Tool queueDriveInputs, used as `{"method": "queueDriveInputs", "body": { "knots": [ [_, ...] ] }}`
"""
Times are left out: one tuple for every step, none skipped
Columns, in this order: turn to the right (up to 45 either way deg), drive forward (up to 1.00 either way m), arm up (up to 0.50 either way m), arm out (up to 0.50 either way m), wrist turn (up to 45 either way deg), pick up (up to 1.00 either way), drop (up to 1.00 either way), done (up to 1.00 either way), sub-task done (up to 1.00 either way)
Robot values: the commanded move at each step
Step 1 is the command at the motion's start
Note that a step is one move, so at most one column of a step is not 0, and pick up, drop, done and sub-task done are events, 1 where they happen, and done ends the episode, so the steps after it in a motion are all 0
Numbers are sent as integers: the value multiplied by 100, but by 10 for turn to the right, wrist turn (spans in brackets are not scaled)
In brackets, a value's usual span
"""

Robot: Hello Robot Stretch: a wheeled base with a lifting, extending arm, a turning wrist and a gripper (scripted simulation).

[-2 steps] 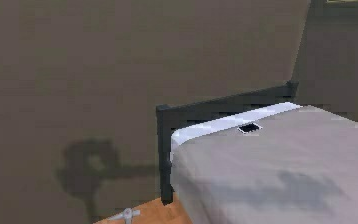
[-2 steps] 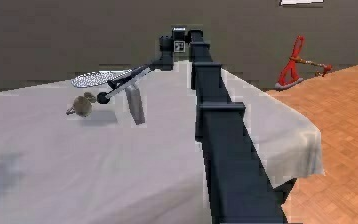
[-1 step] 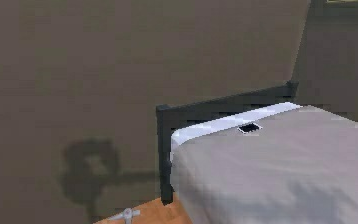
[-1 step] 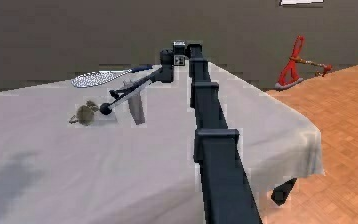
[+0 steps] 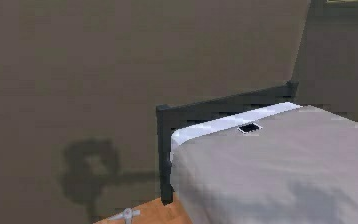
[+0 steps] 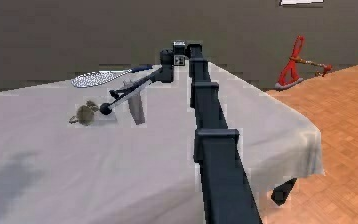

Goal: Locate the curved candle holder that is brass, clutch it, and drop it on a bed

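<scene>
**Spotter:** Talk me through it. Where's your hand?

**Me:** My arm (image 6: 222, 150) runs up the arm side view as a dark bar, its near end cut off by the bottom edge. At its far end sit the white squares (image 6: 178, 50); their black marks are too small to read. Left of them my hand (image 6: 111, 103) reaches down and left over a white-covered bed (image 6: 47, 170).

**Spotter:** Got anything in it?

**Me:** I can't tell. A small brass-grey lump (image 6: 85, 113) lies on the cover right at the hand's far end. Its colour fits the candle holder, but the shape is too small to make out. I can't say whether the fingers touch it or merely hang beside it.

**Spotter:** What else is up there?

**Me:** An oval racket (image 6: 97, 78) lies flat on the cover beyond the lump, its handle partly hidden behind my hand. Far off on the orange floor (image 6: 342, 110) stands a red frame (image 6: 297, 60), too small to identify.

**Spotter:** And ahead?

**Me:** A dark bed end (image 5: 217, 108) against a plain wall (image 5: 87, 70), with a grey cover (image 5: 287, 170) cut off by the right and bottom edges. A small dark object (image 5: 249, 127) lies on the grey cover just beside the white band by the bed end, too blurred to name. I can't tell whether both views show one bed.
</scene>
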Motion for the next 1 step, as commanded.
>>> {"method": "queueDriveInputs", "body": {
  "knots": [
    [0,0,0,0,0,0,100,0,0]
  ]
}}
